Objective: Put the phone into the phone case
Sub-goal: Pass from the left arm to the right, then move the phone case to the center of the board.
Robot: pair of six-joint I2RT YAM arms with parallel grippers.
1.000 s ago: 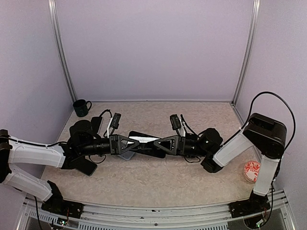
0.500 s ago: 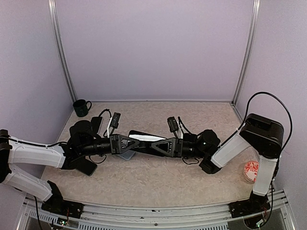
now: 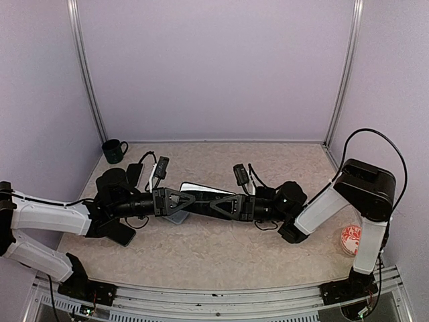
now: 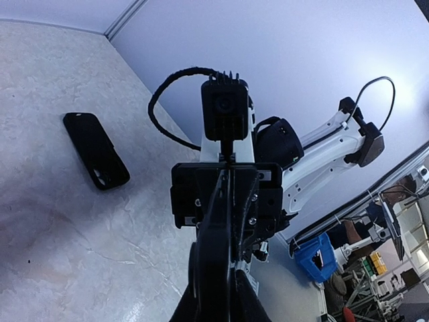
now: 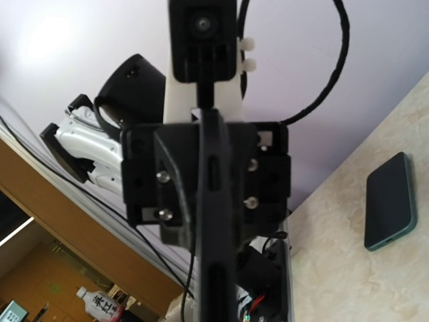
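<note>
At 4 o'clock off the mug (image 3: 114, 151), left claw (image 3: 194, 202) and right claw (image 3: 211, 203) clench one dark slab (image 5: 216, 201); left-to-right handover probably underway, unconfirmed.

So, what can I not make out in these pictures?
- Top view: slab partly covered by left end effector and right end effector; phone or case unclear.
- Wrist views: slab edge-on, face unseen.
- Top view: grey item half hidden under left end effector.
</note>
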